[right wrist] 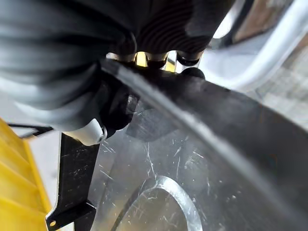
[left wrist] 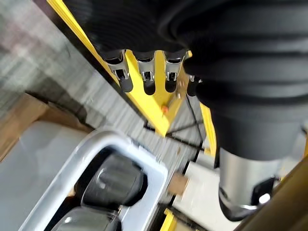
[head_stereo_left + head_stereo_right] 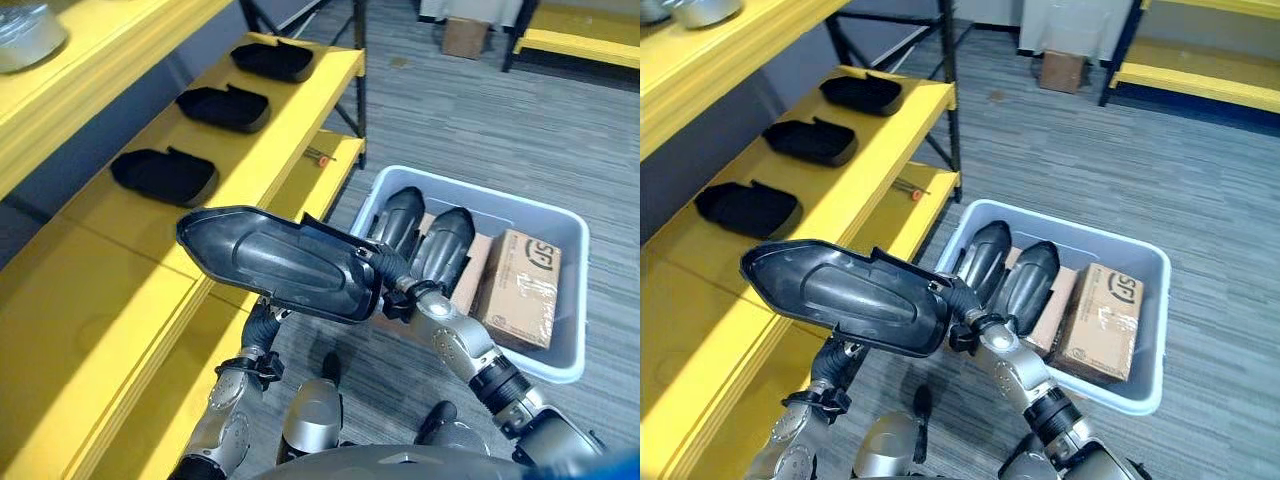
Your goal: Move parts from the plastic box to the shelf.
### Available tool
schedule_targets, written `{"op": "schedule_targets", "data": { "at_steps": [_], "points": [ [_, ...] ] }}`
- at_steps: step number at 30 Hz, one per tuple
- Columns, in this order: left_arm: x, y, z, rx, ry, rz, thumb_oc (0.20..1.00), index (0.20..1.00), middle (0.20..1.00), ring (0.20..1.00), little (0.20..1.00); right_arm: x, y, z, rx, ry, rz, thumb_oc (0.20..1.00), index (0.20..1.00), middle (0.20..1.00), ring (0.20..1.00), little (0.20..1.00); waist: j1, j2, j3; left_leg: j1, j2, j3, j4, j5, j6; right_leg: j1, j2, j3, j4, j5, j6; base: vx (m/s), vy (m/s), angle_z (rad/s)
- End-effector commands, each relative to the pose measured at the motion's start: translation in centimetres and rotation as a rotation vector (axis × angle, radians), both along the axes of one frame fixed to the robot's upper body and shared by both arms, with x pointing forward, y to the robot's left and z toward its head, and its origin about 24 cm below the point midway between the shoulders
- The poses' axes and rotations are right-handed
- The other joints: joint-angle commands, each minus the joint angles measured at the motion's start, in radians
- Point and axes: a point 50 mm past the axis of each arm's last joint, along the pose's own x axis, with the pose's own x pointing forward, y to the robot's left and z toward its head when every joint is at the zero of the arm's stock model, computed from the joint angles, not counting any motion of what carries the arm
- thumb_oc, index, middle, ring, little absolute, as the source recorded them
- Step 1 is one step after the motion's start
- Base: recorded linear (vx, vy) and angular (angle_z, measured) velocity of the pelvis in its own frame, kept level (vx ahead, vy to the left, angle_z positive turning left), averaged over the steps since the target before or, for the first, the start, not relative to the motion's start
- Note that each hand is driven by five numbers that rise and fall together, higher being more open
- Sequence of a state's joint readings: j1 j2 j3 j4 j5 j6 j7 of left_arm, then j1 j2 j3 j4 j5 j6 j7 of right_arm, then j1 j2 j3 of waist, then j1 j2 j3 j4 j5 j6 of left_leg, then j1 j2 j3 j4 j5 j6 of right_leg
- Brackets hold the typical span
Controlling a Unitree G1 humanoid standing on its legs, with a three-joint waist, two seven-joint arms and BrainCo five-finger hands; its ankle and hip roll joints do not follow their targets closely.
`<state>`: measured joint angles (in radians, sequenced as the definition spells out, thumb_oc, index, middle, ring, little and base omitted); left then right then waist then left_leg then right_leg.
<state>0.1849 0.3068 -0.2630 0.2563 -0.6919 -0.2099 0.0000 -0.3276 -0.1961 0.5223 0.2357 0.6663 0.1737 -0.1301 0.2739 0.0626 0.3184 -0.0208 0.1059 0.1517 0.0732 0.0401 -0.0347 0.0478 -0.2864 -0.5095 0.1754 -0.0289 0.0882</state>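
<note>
Large dark part [image 3: 280,262] held at frame centre over the yellow shelf [image 3: 120,290] edge, right hand [image 3: 400,296] clamped on its right end, left hand [image 3: 262,325] under it, fingers open, two more parts [image 3: 420,235] and cardboard box [image 3: 520,288] left in plastic box [image 3: 560,225] at right, three black trays [image 3: 165,175] lined on shelf upper left
</note>
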Motion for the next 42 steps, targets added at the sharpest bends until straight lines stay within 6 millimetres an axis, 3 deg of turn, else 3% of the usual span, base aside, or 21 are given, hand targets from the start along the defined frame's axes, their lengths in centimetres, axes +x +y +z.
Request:
{"op": "schedule_targets", "data": {
  "at_steps": [1, 5, 8, 10, 11, 13, 15, 16, 18, 21, 25, 27, 29, 33, 35, 36, 39, 41, 42],
  "points": [
    [1.3, 0.3, 2.6, 0.07, -0.144, -0.106, 1.0, 1.0, 1.0, 1.0, 1.0, 2.2, 2.7, 5.9, 0.171, -0.167, 0.033, 0.2, 0.2, 0.2, 0.2, 0.2, 0.036, -0.032, 0.036, 0.005, 0.014, -0.003, 0.088, -0.066, 0.0, 0.096, -0.02, -0.039, -0.046, 0.031, 0.019, -0.09, 0.26, 0.32],
    [1.5, 0.4, 2.3, 0.092, -0.129, -0.096, 1.0, 1.0, 1.0, 1.0, 1.0, 1.9, 3.4, 5.9, 0.219, -0.159, 0.044, 0.2, 0.2, 0.2, 0.2, 0.2, 0.045, -0.054, 0.033, -0.013, -0.037, -0.038, 0.106, -0.103, 0.034, 0.113, -0.043, -0.004, -0.116, 0.108, 0.049, -0.03, 0.167, 0.34],
    [1.8, -0.2, 2.2, 0.123, -0.139, -0.126, 1.0, 1.0, 1.0, 1.0, 1.0, 1.3, 4.2, 5.8, 0.264, -0.152, 0.055, 0.2, 0.2, 0.2, 0.2, 0.2, 0.023, -0.068, -0.001, -0.02, -0.081, -0.074, 0.045, -0.076, 0.067, 0.083, -0.026, 0.063, -0.147, 0.138, 0.049, -0.02, 0.177, 0.37],
    [2.0, -0.5, 2.1, 0.126, -0.138, -0.155, 1.0, 1.0, 1.0, 1.0, 1.0, 1.0, 4.2, 5.8, 0.278, -0.16, 0.039, 0.2, 0.2, 0.2, 0.2, 0.2, 0.005, -0.069, -0.018, -0.022, -0.095, -0.115, 0.024, -0.069, 0.079, 0.054, 0.007, 0.126, -0.109, 0.106, 0.036, 0.01, 0.116, 0.58],
    [2.2, -0.8, 2.1, 0.144, -0.137, -0.189, 1.0, 1.0, 1.0, 1.0, 1.0, 0.6, 4.1, 5.4, 0.294, -0.142, 0.024, 0.2, 0.2, 0.2, 0.2, 0.2, -0.013, -0.071, -0.036, -0.017, -0.106, -0.153, -0.006, -0.06, 0.092, 0.03, 0.073, 0.179, -0.061, 0.042, 0.015, 0.06, 0.109, 0.88],
    [2.0, -1.0, 1.9, 0.16, -0.128, -0.201, 1.0, 1.0, 1.0, 1.0, 1.0, 0.3, 3.9, 4.9, 0.302, -0.106, 0.021, 0.2, 0.2, 0.2, 0.2, 0.2, -0.016, -0.075, -0.05, -0.007, -0.114, -0.165, -0.032, -0.051, 0.097, 0.013, 0.122, 0.179, -0.029, 0.003, 0.001, 0.05, 0.115, 1.22],
    [1.6, -1.2, 1.0, 0.146, -0.085, -0.173, 1.0, 1.0, 1.0, 1.0, 1.0, -0.1, 4.2, 3.6, 0.319, -0.027, 0.043, 0.2, 0.2, 0.2, 0.2, 0.2, -0.024, -0.077, -0.078, 0.035, -0.137, -0.178, -0.098, -0.03, 0.096, 0.005, 0.212, 0.171, -0.026, -0.04, -0.036, 0.16, 0.066, 0.3],
    [1.4, -1.9, 0.4, 0.13, -0.063, -0.242, 1.0, 1.0, 1.0, 1.0, 1.0, -0.3, 3.6, 2.6, 0.335, 0.026, -0.027, 0.2, 0.2, 0.2, 0.2, 0.2, -0.061, -0.086, -0.083, 0.05, -0.187, -0.262, -0.101, -0.03, 0.105, 0.0, 0.312, 0.305, -0.062, -0.04, -0.073, 0.23, -0.072, -0.28],
    [1.1, -2.3, 0.2, 0.137, -0.075, -0.287, 1.0, 1.0, 1.0, 1.0, 1.0, -0.3, 3.4, 2.1, 0.342, 0.05, -0.051, 0.2, 0.2, 0.2, 0.2, 0.2, -0.082, -0.09, -0.089, 0.063, -0.21, -0.303, -0.103, -0.032, 0.113, 0.009, 0.351, 0.372, -0.08, -0.035, -0.088, 0.15, -0.147, 1.14],
    [1.3, -2.5, 0.5, 0.167, -0.109, -0.333, 1.0, 1.0, 1.0, 1.0, 1.0, -0.2, 3.3, 1.6, 0.349, 0.073, -0.062, 0.2, 0.2, 0.2, 0.2, 0.2, -0.09, -0.09, -0.101, 0.067, -0.217, -0.319, -0.097, -0.034, 0.115, 0.016, 0.343, 0.39, -0.089, -0.027, -0.084, 0.06, -0.137, 1.18],
    [1.6, -1.9, 0.8, 0.137, -0.096, -0.271, 1.0, 1.0, 1.0, 1.0, 1.0, -0.5, 4.0, 1.1, 0.373, 0.12, -0.065, 0.2, 0.2, 0.2, 0.2, 0.2, -0.092, -0.078, -0.104, 0.069, -0.21, -0.286, -0.082, -0.041, 0.113, 0.026, 0.33, 0.375, -0.089, -0.033, -0.085, 0.04, -0.158, 0.26],
    [1.6, -2.0, 0.4, 0.154, -0.068, -0.365, 1.0, 1.0, 1.0, 1.0, 1.0, -0.8, 2.6, 0.5, 0.4, 0.136, -0.188, 0.2, 0.2, 0.2, 0.2, 0.2, -0.169, -0.057, -0.102, 0.074, -0.149, 0.038, 0.006, -0.085, 0.081, 0.038, 0.289, 0.247, -0.083, -0.035, -0.078, 0.02, -0.085, 1.29],
    [1.7, -2.2, 0.3, 0.124, -0.056, -0.369, 1.0, 1.0, 1.0, 1.0, 1.0, -0.6, 1.9, 0.2, 0.389, 0.142, -0.212, 0.2, 0.2, 0.2, 0.2, 0.2, -0.19, -0.055, -0.099, 0.071, -0.114, 0.097, 0.053, -0.102, 0.062, 0.042, 0.265, 0.216, -0.073, -0.039, -0.083, -0.02, 0.082, 2.31],
    [1.7, -2.6, 0.3, 0.115, -0.061, -0.374, 1.0, 1.0, 1.0, 1.0, 1.0, 0.4, 0.7, 0.0, 0.328, 0.151, -0.267, 0.2, 0.2, 0.2, 0.2, 0.2, -0.216, -0.07, -0.095, 0.073, 0.003, 0.156, 0.134, -0.092, 0.018, 0.06, 0.214, 0.208, -0.05, -0.047, -0.099, 0.01, 0.249, 0.53],
    [2.0, -2.5, 0.6, 0.096, -0.071, -0.308, 1.0, 1.0, 1.0, 1.0, 1.0, 1.1, 0.1, 0.2, 0.319, 0.158, -0.278, 0.2, 0.2, 0.2, 0.2, 0.2, -0.221, -0.067, -0.104, 0.1, 0.041, 0.134, 0.108, -0.079, 0.009, 0.054, 0.194, 0.215, -0.034, -0.059, -0.104, 0.07, 0.474, 0.07],
    [2.4, -2.5, 0.7, 0.072, -0.047, -0.285, 1.0, 1.0, 1.0, 1.0, 1.0, 1.7, -0.5, 0.2, 0.339, 0.173, -0.314, 0.2, 0.2, 0.2, 0.2, 0.2, -0.215, -0.05, -0.115, 0.113, 0.046, 0.1, 0.057, -0.068, 0.002, 0.062, 0.182, 0.211, -0.034, -0.071, -0.105, 0.09, 0.51, 0.09],
    [2.2, -2.8, 0.4, 0.102, -0.032, -0.364, 1.0, 1.0, 1.0, 1.0, 1.0, 2.0, -1.3, 0.3, 0.38, 0.2, -0.396, 0.2, 0.2, 0.2, 0.2, 0.2, -0.224, -0.032, -0.126, 0.153, 0.046, 0.128, -0.016, -0.061, -0.016, 0.078, 0.165, 0.186, -0.035, -0.084, -0.085, 0.1, 0.45, 0.33],
    [1.8, -3.0, 0.1, 0.115, -0.029, -0.415, 1.0, 1.0, 1.0, 1.0, 1.0, 2.6, -1.9, 0.6, 0.41, 0.207, -0.445, 0.2, 0.2, 0.2, 0.2, 0.2, -0.22, -0.017, -0.125, 0.162, 0.032, 0.125, -0.045, -0.054, -0.001, 0.077, 0.155, 0.176, -0.038, -0.069, -0.081, 0.02, 0.44, 0.71],
    [1.2, -2.6, -0.3, 0.128, 0.001, -0.408, 1.0, 1.0, 1.0, 1.0, 1.0, 3.2, -2.4, 1.0, 0.431, 0.207, -0.496, 0.2, 0.2, 0.2, 0.2, 0.2, -0.209, -0.007, -0.123, 0.186, 0.009, 0.115, -0.083, -0.055, 0.014, 0.082, 0.143, 0.174, -0.047, -0.053, -0.059, 0.04, 0.426, 0.74]
  ]
}}
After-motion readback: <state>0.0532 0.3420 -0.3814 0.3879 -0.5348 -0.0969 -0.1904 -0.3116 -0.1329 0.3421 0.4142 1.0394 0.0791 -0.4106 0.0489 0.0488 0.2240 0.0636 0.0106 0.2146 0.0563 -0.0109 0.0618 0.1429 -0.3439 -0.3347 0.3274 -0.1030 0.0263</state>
